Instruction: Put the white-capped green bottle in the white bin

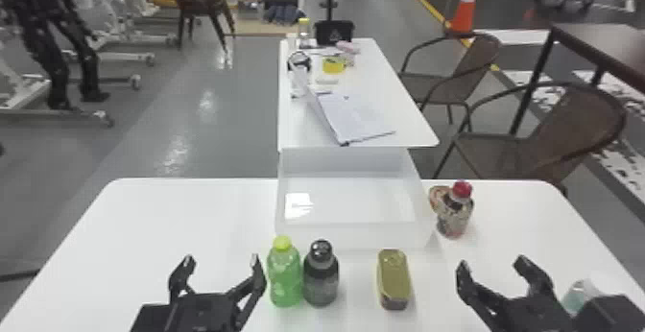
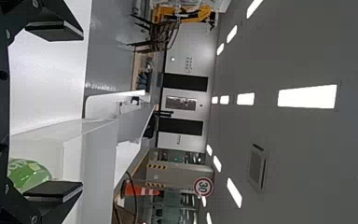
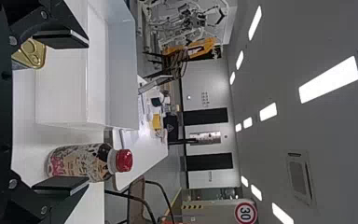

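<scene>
1. The white bin stands on the white table; I take it as landmark.
2. The white-capped green bottle is outside the bin, to its right and nearer to the robot, partly hidden by the right arm; its cap I cannot see clearly.
3. The left gripper is before the bin, toward its left, with jaws wide apart and nothing between them.
4. The right gripper is before the bin, toward its right, also spread wide and holding nothing.
5. Just before the bin's near wall, toward its left, stand the yellow-capped green bottle and the dark bottle.
6. The gold-topped tin is before the bin's right part.
7. The red-capped bottle stands upright just beside the bin's right wall.
</scene>
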